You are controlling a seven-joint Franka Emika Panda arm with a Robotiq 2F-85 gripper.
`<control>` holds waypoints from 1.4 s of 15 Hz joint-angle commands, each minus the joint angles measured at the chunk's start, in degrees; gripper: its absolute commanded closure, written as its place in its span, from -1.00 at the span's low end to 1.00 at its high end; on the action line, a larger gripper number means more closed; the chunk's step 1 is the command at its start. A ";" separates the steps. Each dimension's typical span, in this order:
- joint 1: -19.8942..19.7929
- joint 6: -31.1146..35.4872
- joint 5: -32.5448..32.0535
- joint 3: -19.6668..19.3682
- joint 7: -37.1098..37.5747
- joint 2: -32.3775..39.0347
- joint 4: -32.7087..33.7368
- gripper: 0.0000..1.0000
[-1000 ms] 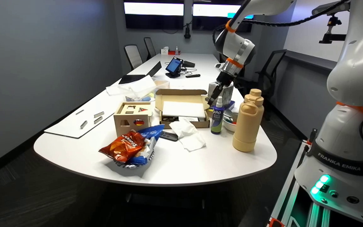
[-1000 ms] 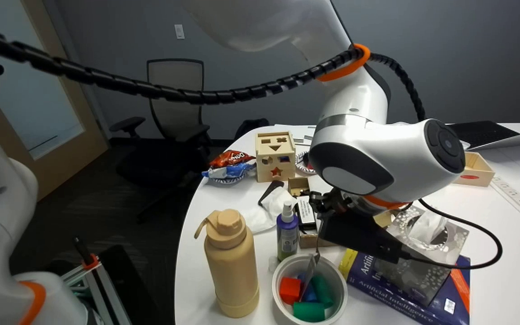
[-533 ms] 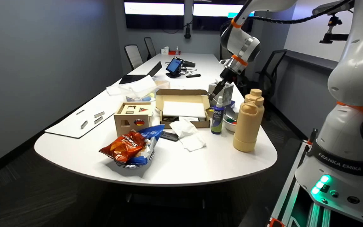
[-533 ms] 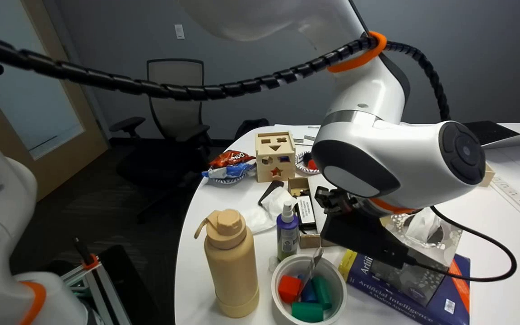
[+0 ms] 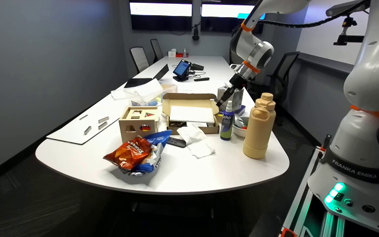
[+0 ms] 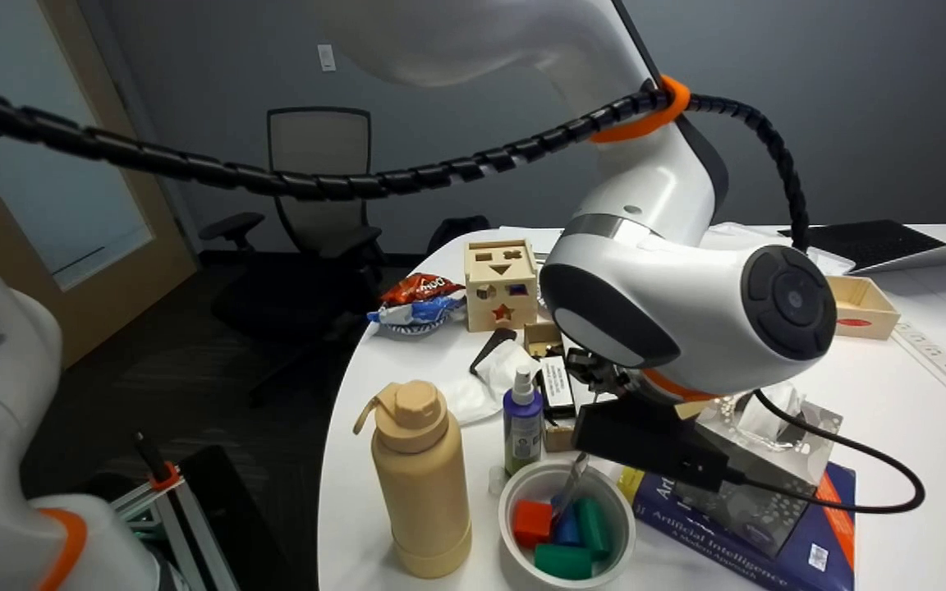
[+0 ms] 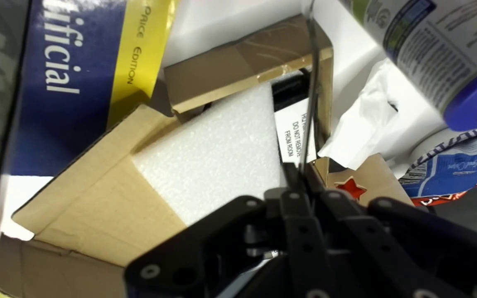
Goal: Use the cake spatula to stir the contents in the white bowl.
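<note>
The end effector (image 7: 303, 176) is clamped on the metal shaft of the cake spatula (image 7: 314, 82). In an exterior view, its tilted blade (image 6: 573, 480) is held inside the white bowl (image 6: 532, 486), among a red block (image 6: 531, 524), a blue block (image 6: 569, 529) and two green blocks (image 6: 563, 562); whether any is touched cannot be told. On the tabletop (image 6: 362, 509), the bowl is flanked by a tan bottle (image 6: 422, 492) at left, a blue book (image 6: 719, 542) at right and, beyond its far rim, a spray bottle (image 6: 522, 427).
</note>
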 commanded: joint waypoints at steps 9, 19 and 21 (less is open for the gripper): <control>0.71 -6.94 0.05 -3.94 -2.37 -2.78 -2.30 0.98; 1.77 -2.26 5.82 -4.75 -5.77 -3.47 -2.38 0.98; 2.11 -1.20 8.02 -4.49 -8.20 -3.17 -2.60 0.98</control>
